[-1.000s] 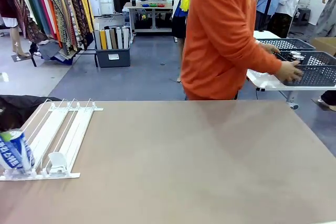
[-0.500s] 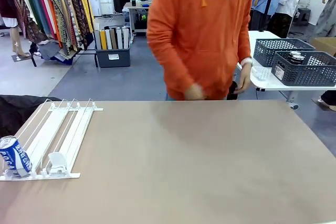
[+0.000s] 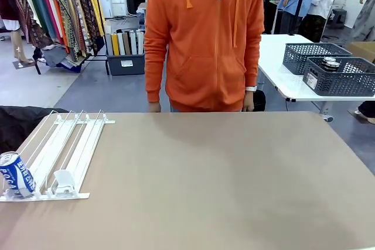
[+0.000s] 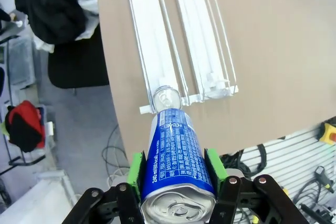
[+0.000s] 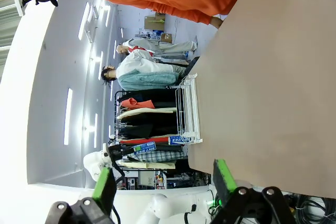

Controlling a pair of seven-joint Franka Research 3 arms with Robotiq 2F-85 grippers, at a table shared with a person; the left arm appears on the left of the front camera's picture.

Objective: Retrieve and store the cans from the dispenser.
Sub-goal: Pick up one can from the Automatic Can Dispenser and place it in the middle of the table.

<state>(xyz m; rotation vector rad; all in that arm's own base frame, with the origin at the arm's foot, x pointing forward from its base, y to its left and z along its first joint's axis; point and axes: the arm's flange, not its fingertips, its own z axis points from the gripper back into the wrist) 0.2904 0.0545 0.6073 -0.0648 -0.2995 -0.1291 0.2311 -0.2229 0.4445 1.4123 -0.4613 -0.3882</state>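
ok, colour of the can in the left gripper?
Blue can, white print, silver top; best in left wrist view.

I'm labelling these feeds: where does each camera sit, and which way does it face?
Front: between the arms, facing across the table at the person's torso.
Left wrist: above the rack's low end, looking down; left gripper shut on a blue can.
Right wrist: off the table's edge, rolled sideways, facing the rack; right gripper open.
Shared: front and left wrist both show the waiting can.
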